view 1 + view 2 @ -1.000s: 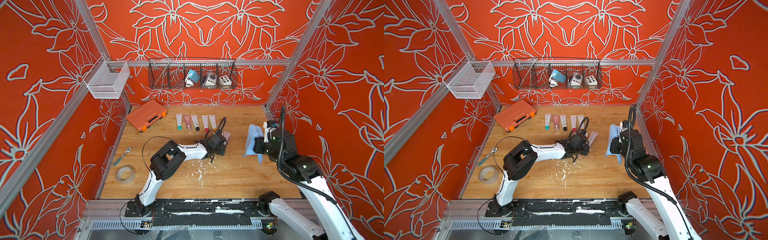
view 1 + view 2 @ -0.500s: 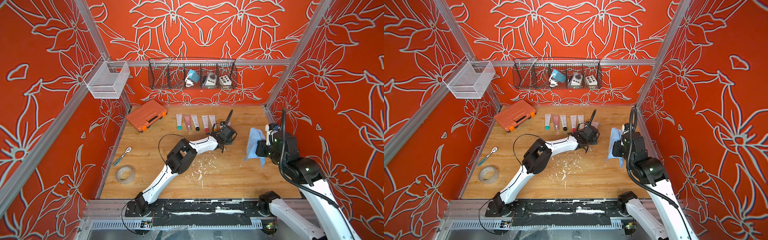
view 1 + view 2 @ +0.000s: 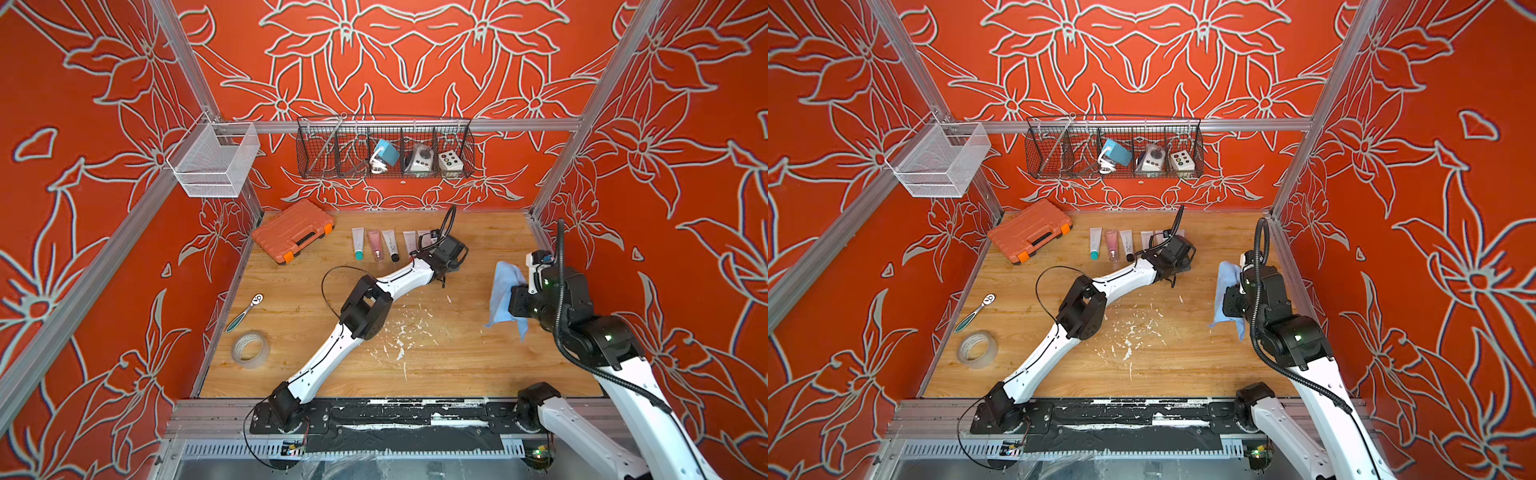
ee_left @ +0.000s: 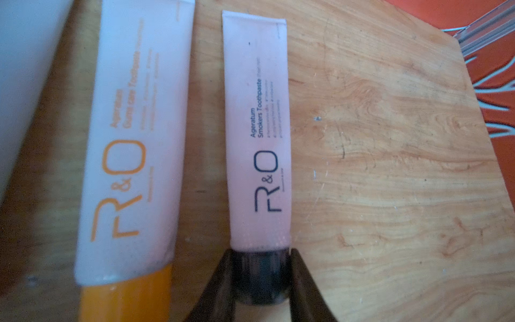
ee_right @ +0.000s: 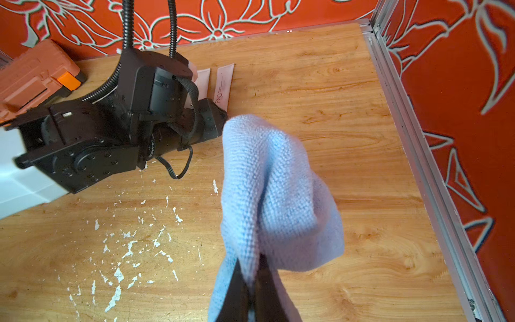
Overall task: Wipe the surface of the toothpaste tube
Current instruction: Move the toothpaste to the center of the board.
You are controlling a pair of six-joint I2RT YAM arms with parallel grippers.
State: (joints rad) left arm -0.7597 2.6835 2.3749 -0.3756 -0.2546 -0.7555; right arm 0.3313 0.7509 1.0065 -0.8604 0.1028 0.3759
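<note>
Left hand (image 4: 262,251) down low at the back of the counter (image 4: 390,195), fingers (image 4: 220,284) sitting either side of the dark cap (image 4: 260,276) of the pale pink toothpaste tube (image 4: 256,125). Narrow gap, right up against the cap, but can't tell if actually pinching or just flanking.

Tube lying flat on the wood, label up, crimped end toward the back wall, last on the right in a row of tubes. Next door, close but not touching, a neighbour tube (image 4: 133,111) with an orange cap (image 4: 125,301). Mostly hidden under the left wrist in both top views.

Right hand (image 5: 252,264) well apart, over the right side of the counter near the wall, clamped tight on a bunched light blue cloth (image 5: 273,195).

Also loads of white flecks (image 3: 399,336) mid-counter, plus an orange case (image 3: 293,230), ratchet (image 3: 245,311) and tape roll (image 3: 250,349) off to the left.
</note>
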